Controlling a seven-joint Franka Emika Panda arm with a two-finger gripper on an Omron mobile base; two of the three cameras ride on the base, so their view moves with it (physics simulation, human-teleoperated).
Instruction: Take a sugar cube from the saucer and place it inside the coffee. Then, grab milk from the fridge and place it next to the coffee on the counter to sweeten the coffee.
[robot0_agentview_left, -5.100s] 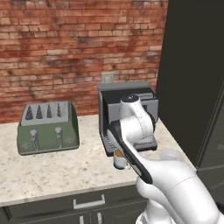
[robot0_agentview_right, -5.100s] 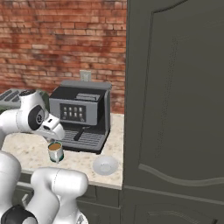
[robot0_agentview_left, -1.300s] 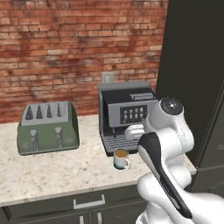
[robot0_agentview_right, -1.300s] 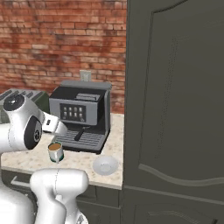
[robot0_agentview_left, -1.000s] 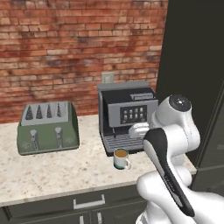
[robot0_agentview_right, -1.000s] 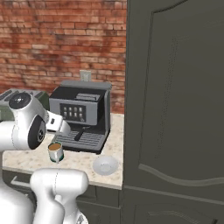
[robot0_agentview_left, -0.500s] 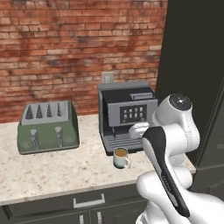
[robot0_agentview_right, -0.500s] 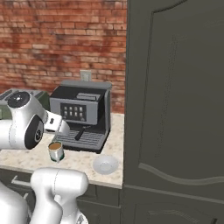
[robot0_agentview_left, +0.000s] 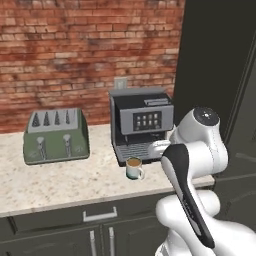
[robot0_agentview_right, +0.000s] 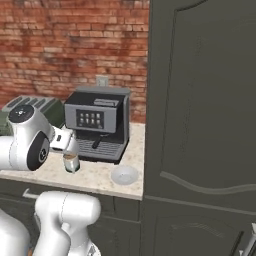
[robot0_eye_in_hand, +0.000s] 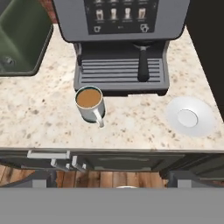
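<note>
The teal-green mug of coffee (robot0_eye_in_hand: 89, 103) stands on the beige counter (robot0_eye_in_hand: 39, 118) in front of the espresso machine, its brown liquid showing. To its right lies the pale saucer (robot0_eye_in_hand: 190, 117), and I make out no sugar cube on it or anywhere else. My gripper (robot0_eye_in_hand: 113, 180) hangs above the counter's front edge, back from the mug, open with nothing between its fingertips (robot0_eye_in_hand: 43, 178). From the sides, the mug (robot0_agentview_right: 70, 162) sits just below my hand and the saucer (robot0_agentview_right: 124, 174) is near the fridge (robot0_agentview_right: 200, 125). The fridge is closed, so the milk is hidden.
A grey-black espresso machine (robot0_agentview_left: 141, 125) stands against the brick wall behind the mug (robot0_agentview_left: 133, 168). A green toaster (robot0_agentview_left: 55, 136) sits far left on the counter. Dark cabinets with silver handles (robot0_agentview_left: 100, 215) run below. My own arm (robot0_agentview_left: 195, 155) blocks the counter's right end.
About five seconds ago the hand hung right over the mug. It has since drawn back and up, away from the mug. In the last half second it has moved back from the counter, as my whole base rolls backward.
</note>
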